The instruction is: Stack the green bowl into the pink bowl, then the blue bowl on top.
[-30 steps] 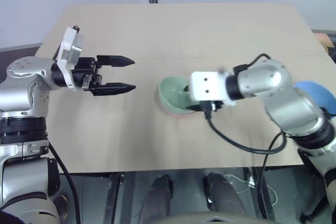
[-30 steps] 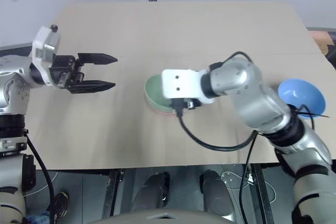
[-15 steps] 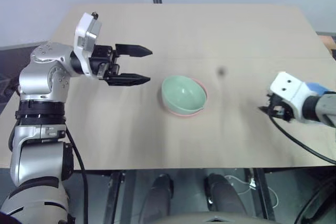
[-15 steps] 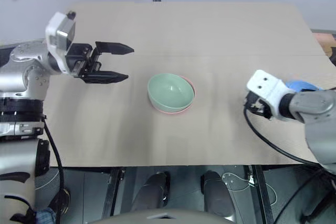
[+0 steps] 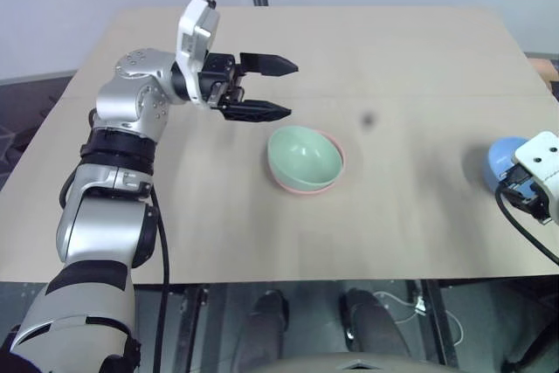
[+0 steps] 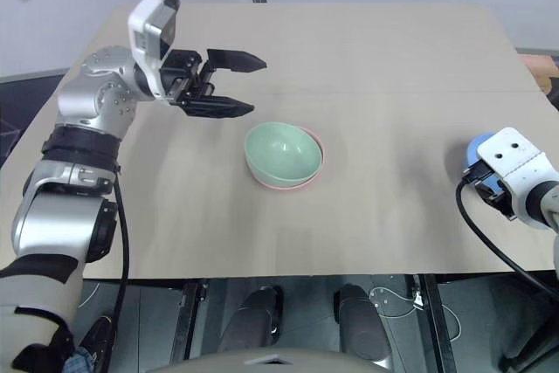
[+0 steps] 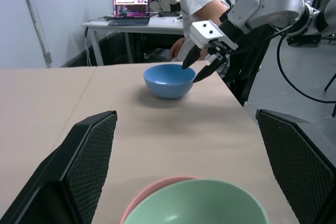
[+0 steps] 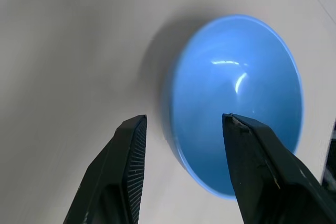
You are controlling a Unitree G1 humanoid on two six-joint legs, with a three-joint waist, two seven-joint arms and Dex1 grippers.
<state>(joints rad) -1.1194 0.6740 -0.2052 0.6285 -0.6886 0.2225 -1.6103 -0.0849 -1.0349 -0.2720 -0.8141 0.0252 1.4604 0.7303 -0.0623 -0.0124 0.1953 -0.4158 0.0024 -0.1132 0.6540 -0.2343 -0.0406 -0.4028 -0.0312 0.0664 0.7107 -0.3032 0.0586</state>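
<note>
Now: green bowl (image 5: 303,155) nested in pink bowl (image 5: 325,184), table (image 5: 393,58) centre | blue bowl (image 8: 239,98) at right edge | right gripper (image 8: 184,169) spread, straddling its near rim | left gripper (image 5: 278,87) spread, empty, far-left of stack

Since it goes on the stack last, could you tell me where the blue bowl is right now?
The blue bowl stands on the table near its right edge, apart from the green bowl, with the open right hand just above its rim.
</note>
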